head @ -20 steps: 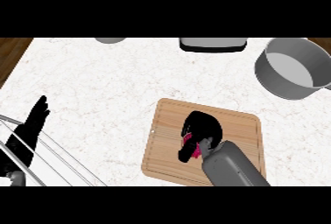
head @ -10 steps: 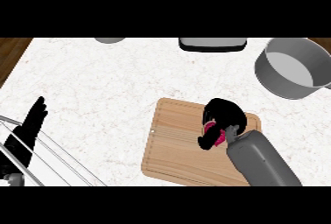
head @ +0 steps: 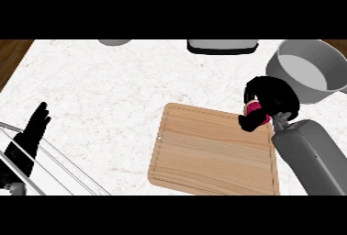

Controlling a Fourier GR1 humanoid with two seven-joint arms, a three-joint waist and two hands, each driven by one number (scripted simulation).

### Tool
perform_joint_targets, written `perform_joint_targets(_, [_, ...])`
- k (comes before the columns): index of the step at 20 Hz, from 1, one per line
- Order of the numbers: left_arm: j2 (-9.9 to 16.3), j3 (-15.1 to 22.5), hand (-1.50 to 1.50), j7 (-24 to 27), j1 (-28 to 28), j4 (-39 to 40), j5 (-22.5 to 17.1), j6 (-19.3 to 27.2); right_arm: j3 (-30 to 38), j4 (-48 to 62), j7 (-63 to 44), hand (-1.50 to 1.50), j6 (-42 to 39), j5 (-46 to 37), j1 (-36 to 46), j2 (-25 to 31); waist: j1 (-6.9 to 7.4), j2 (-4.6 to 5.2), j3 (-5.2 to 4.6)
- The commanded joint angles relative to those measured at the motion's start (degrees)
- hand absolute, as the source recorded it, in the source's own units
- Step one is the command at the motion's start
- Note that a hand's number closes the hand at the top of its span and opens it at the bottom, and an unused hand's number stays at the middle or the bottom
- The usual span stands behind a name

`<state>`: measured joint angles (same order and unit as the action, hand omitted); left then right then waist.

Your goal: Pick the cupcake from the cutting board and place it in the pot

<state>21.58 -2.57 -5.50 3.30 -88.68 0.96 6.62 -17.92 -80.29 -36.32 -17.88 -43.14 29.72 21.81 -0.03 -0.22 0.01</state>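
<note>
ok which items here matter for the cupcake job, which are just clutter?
Job:
cupcake, held in right hand
cutting board
pot

Clutter:
black tray at far edge
grey bowl at far edge
wire rack
left hand, resting

Pink cupcake (head: 256, 108) above the wooden cutting board's (head: 210, 153) corner, near the grey pot (head: 308, 69).

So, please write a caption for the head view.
Right hand carries the cupcake from the cutting board toward the pot.
</note>
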Motion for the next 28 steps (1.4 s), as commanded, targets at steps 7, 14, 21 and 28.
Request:
perform_joint_targets(7, [-0.7,-1.0,0.00,0.8,1.5,1.6,0.0,-0.6,2.8,-18.2,-10.1,1.50,8.0,-13.8,2.4,4.8,-0.58,-0.10,-0.06])
perform_joint_targets(14, [-0.1,-2.0,0.00,-0.5,0.4,-0.1,0.2,-2.5,14.3,-14.7,-4.0,1.50,15.7,-9.6,2.5,3.4,0.31,0.25,0.00])
perform_joint_targets(21, [-2.8,-0.4,0.00,-2.8,0.1,-2.5,2.7,-1.2,24.7,-2.2,7.1,1.50,18.3,-4.5,9.2,8.2,0.70,0.36,0.01])
perform_joint_targets(28, [-0.1,-4.4,0.00,-0.7,1.4,-2.5,-0.5,-5.8,32.1,16.6,21.5,1.50,21.7,-0.7,13.1,14.1,1.48,0.57,0.03])
